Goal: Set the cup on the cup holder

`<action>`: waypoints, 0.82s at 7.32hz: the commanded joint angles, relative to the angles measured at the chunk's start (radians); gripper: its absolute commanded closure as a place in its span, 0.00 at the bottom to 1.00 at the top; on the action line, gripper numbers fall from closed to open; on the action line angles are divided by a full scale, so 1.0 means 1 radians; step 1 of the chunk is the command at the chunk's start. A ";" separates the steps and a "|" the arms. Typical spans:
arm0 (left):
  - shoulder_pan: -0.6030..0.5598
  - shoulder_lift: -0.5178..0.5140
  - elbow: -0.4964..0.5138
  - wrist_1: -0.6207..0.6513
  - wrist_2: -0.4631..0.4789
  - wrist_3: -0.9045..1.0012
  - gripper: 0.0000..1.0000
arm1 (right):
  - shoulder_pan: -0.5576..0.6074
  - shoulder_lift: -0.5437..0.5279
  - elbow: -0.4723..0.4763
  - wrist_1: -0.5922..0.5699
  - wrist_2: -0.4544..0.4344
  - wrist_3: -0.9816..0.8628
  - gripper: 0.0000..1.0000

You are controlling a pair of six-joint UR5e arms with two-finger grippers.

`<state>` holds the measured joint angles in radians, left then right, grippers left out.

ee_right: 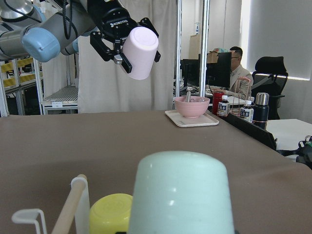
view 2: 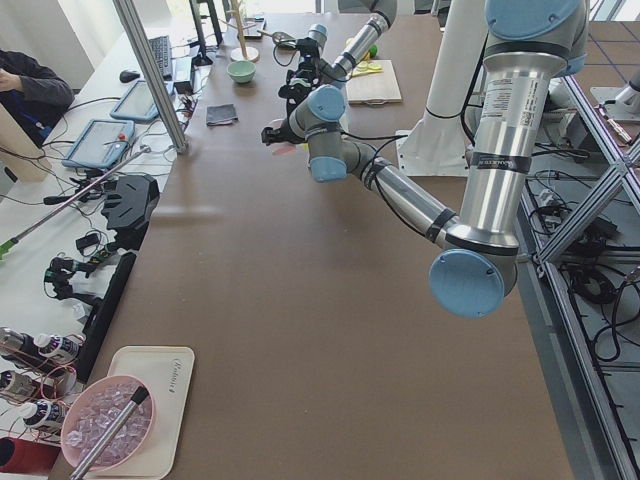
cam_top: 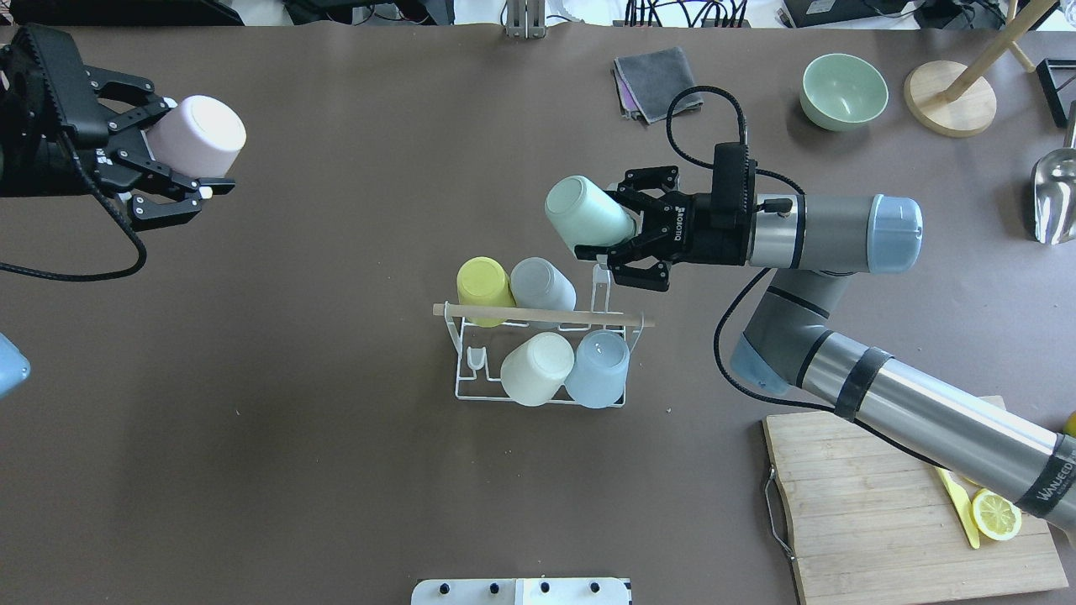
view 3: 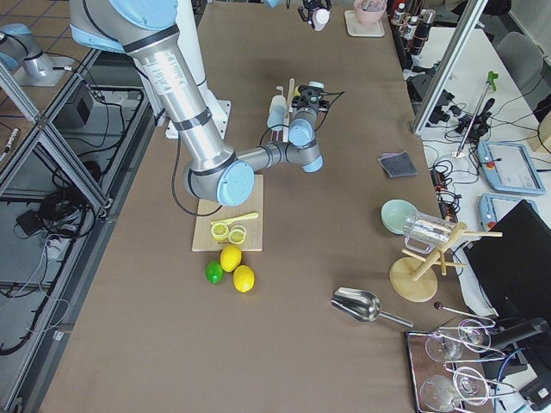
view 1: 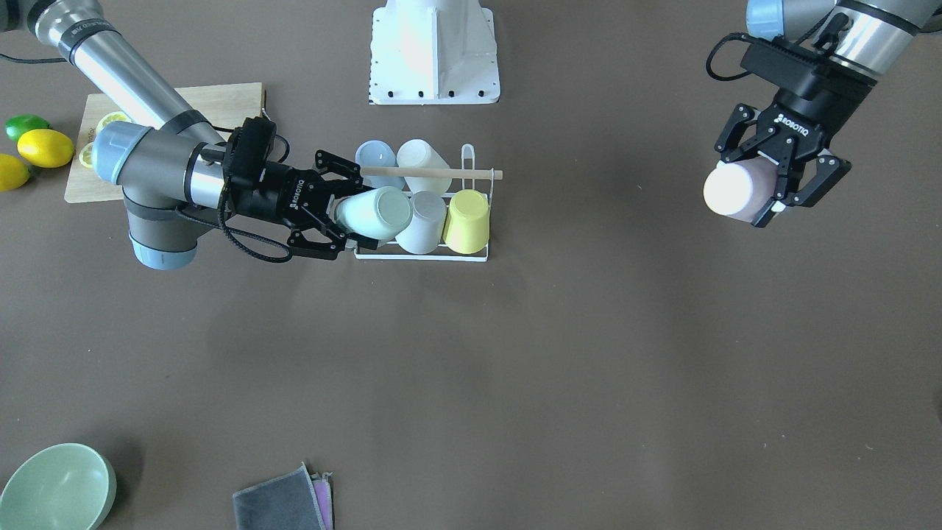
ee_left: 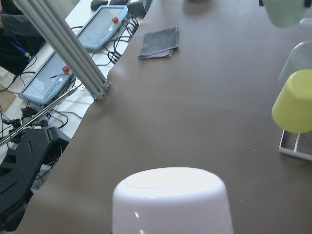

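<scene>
Gripping a mint-green cup (cam_top: 584, 217) in the right hand (cam_top: 607, 225), fingers closed on its sides — holding it tilted at the end of the cup holder (cam_top: 465, 393), just beside the grey cup (cam_top: 542, 284) racked there. Clasping a pale pink cup (cam_top: 206, 134) in the left hand (cam_top: 192, 147) — raised over the bench (cam_top: 336, 470), well apart from the holder.

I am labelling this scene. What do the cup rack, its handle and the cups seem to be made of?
Rack: probably thin metal wire with a smooth white coating; the bars are slim and bent. Handle: bare light wood, pale tan and matte. Yellow cup and its neighbours: likely plastic, matte pastel with dull highlights; ceramic is possible.
</scene>
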<state>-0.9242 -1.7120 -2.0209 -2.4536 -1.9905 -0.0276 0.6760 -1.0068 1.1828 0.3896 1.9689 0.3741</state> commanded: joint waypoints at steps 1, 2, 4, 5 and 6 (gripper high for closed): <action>0.080 0.000 -0.001 -0.152 0.059 -0.077 0.85 | -0.027 -0.010 0.011 -0.003 -0.001 -0.024 0.73; 0.105 -0.001 -0.004 -0.209 0.062 -0.127 0.85 | -0.036 -0.010 0.011 -0.008 -0.002 -0.030 0.73; 0.216 -0.001 -0.005 -0.374 0.177 -0.160 0.85 | -0.042 -0.025 0.030 -0.011 -0.001 -0.030 0.73; 0.296 -0.005 0.001 -0.462 0.259 -0.160 0.85 | -0.044 -0.038 0.038 -0.011 0.001 -0.030 0.73; 0.367 -0.009 0.013 -0.541 0.347 -0.158 0.85 | -0.046 -0.058 0.063 -0.011 0.001 -0.030 0.73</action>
<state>-0.6466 -1.7167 -2.0193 -2.8927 -1.7459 -0.1846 0.6326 -1.0436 1.2227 0.3793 1.9690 0.3438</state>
